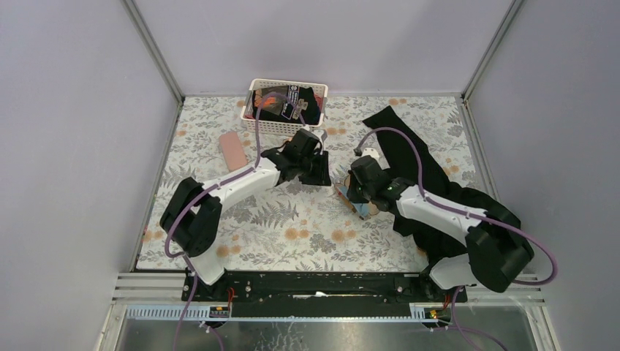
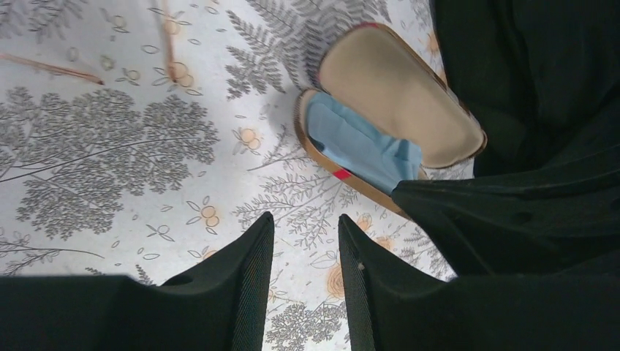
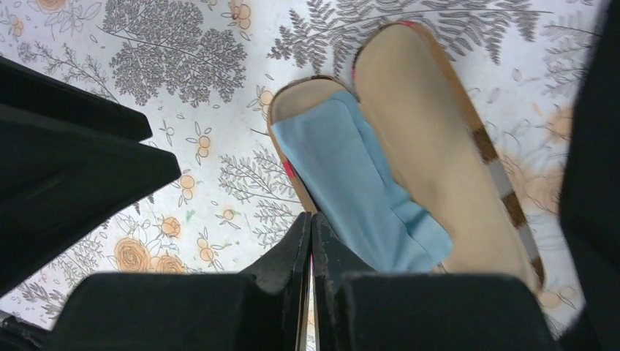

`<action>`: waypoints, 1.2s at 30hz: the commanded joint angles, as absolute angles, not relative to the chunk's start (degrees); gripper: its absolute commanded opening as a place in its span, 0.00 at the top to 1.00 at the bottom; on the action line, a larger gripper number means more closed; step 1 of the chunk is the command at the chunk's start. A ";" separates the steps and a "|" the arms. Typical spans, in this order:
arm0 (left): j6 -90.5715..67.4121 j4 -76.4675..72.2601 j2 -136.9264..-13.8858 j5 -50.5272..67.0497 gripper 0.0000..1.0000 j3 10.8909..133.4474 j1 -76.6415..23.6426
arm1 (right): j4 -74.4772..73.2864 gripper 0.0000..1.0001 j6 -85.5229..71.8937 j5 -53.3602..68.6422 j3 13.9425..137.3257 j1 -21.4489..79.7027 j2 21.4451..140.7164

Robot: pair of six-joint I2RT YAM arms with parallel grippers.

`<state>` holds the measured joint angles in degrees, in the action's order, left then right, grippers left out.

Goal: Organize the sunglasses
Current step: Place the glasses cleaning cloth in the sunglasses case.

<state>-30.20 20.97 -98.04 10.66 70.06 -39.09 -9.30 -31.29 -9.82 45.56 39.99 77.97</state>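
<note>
Little of the job looks done. The plaid case [image 3: 439, 146] lies open on the tabletop [image 2: 110, 146] between the two arms, its lid swung back, and the only thing in it is a blue cloth [image 3: 343, 168]; no sunglasses are inside.

The right end effector [image 3: 311, 219] is closed tight, finger against finger, with its tips at the near rim of the case just beside the cloth. I cannot tell whether it has a thin edge nipped between them; nothing shows there. The left end effector [image 2: 305, 219] hovers over bare tabletop near the case with its fingers partly apart and nothing between them.

In the left wrist view two thin coppery rods [image 2: 51, 67] lie on the tabletop, well apart from the case. They are probably the temples of the wire pair, whose lenses are out of frame. The dark pair I cannot make out anywhere. The basket [image 1: 252, 121] at the far edge holds dark things, too small to name.

A pink case [image 1: 232, 150] lies shut near the basket, and black fabric [image 1: 409, 157] is heaped under the right arm.

Left to do, by my reading: both pairs still need stowing and the cases closing
</note>
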 commanded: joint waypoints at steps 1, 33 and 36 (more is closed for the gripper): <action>-34.35 19.93 -95.77 11.42 0.58 69.41 -35.99 | -5.99 0.95 -29.25 -6.20 49.75 39.75 82.20; -34.94 18.53 -89.36 10.92 0.57 58.70 -32.43 | -12.98 0.94 -25.69 -18.73 57.51 39.07 79.58; -34.80 18.81 -88.92 10.81 0.57 58.69 -32.43 | -14.11 0.92 -24.78 -19.82 55.64 36.67 78.23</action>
